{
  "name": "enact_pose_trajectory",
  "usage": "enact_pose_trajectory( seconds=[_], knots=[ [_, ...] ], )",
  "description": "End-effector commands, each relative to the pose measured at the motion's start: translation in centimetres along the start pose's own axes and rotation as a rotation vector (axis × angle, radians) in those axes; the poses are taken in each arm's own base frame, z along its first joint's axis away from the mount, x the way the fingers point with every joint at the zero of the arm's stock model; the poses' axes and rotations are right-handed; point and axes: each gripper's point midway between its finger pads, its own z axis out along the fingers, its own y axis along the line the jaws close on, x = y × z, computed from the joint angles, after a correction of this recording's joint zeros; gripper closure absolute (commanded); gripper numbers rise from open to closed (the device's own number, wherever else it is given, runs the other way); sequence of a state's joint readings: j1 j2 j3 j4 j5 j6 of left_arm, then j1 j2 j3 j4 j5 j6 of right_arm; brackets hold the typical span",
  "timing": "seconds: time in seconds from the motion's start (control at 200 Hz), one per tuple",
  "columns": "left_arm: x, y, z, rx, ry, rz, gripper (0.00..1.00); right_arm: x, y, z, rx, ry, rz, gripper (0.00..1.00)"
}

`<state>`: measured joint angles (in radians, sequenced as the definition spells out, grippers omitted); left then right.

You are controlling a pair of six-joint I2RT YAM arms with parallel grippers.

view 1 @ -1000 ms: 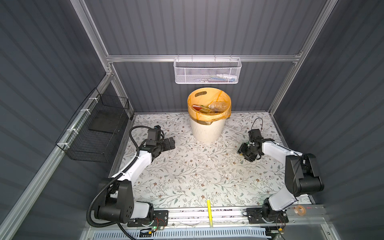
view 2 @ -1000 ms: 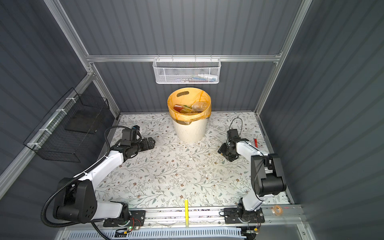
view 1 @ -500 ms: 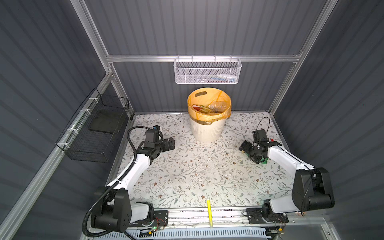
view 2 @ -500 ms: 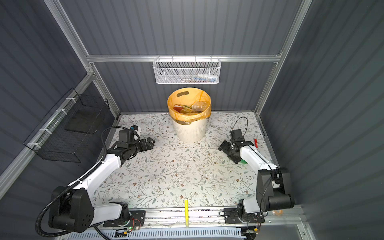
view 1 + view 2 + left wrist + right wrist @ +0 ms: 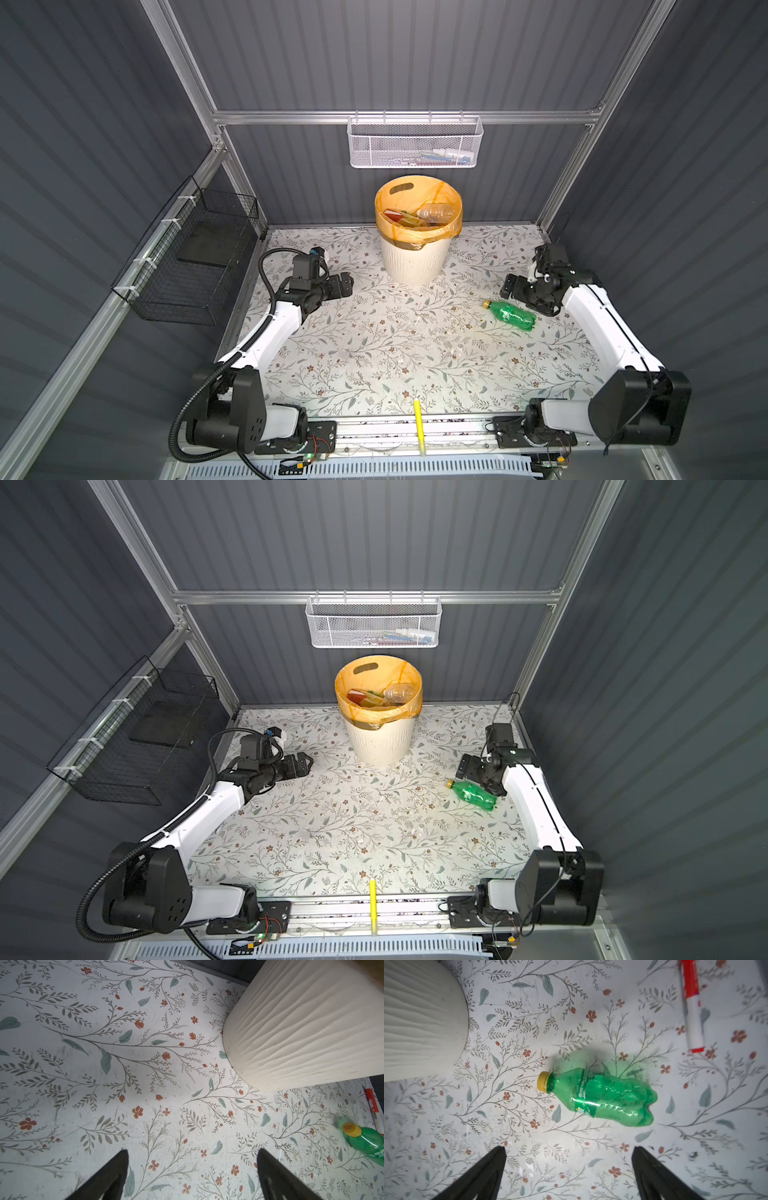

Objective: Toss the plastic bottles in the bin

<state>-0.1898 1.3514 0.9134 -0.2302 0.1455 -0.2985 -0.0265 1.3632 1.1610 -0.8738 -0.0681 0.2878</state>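
Note:
A green plastic bottle [image 5: 510, 314] [image 5: 473, 794] [image 5: 604, 1097] with a yellow cap lies on its side on the floral table, right of the middle. It also shows at the edge of the left wrist view [image 5: 367, 1145]. My right gripper [image 5: 509, 286] [image 5: 463, 766] [image 5: 569, 1147] hovers just behind it, open and holding nothing. The cream ribbed bin [image 5: 415, 257] [image 5: 380, 737] [image 5: 301, 1028] [image 5: 419, 1022] stands at the back centre, with a clear bottle [image 5: 436, 213] [image 5: 400, 692] on top of others in its orange liner. Left of the bin, my left gripper [image 5: 347, 286] [image 5: 306, 764] [image 5: 192, 1150] is open and empty.
A red-and-white marker [image 5: 692, 1012] [image 5: 372, 1101] lies by the right wall. A yellow marker pen [image 5: 419, 424] [image 5: 372, 904] rests at the front edge. A white mesh basket [image 5: 415, 143] [image 5: 374, 623] hangs on the back rail. A black wire basket [image 5: 195, 257] [image 5: 137, 737] hangs on the left wall.
My right gripper has opened and drawn back toward the right wall. The green bottle, under it before, now lies free on the table. The left arm has barely moved.

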Motion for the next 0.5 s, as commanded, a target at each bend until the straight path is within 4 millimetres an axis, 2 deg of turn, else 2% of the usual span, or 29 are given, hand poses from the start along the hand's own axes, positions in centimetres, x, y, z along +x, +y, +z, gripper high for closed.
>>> enact_pose_trajectory(
  seconds=[0.0,0.165,0.305,0.495],
  knots=[
    [-1.2,-0.8,-0.1,0.038,-0.017,0.032,0.04,2.5,-1.4,0.6,0.069,0.179,-0.239,0.04],
    [-1.6,-1.2,0.0,0.052,-0.003,0.067,0.04,2.0,1.0,1.1,-0.035,0.214,-0.396,0.02],
    [-1.3,-1.3,0.3,0.062,-0.003,0.069,0.04,3.0,-0.2,3.3,0.011,0.289,-0.572,0.01],
    [-0.7,-1.3,0.4,0.074,0.005,0.061,0.04,2.0,-2.5,6.7,0.079,0.341,-0.614,0.01]
  ],
)
